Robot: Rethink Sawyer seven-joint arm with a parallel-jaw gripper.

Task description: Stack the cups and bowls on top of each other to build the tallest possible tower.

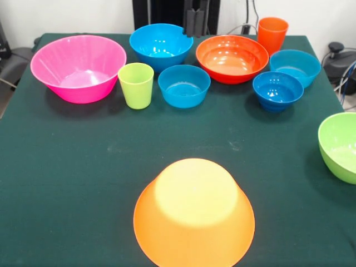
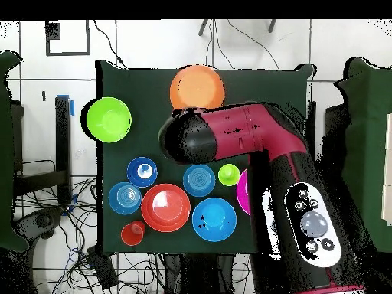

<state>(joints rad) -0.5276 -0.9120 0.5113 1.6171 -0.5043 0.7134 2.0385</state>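
Dark green table (image 1: 67,167), light-orange bowl (image 1: 193,214) upside down in front, tool (image 1: 196,22) raised behind, grip state unclear.

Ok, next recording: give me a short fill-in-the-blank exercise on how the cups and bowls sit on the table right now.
1. The large light-orange plastic bowl sits ____ on the green table.
2. The smooth lime-green plastic cup stands between the large pink plastic bowl and a small ____ bowl.
3. The ribbed orange plastic cup stands beside the medium ____ bowl.
4. The medium lime-green plastic bowl has ____ stacked in it.

Missing words: upside down; blue; red-orange; nothing
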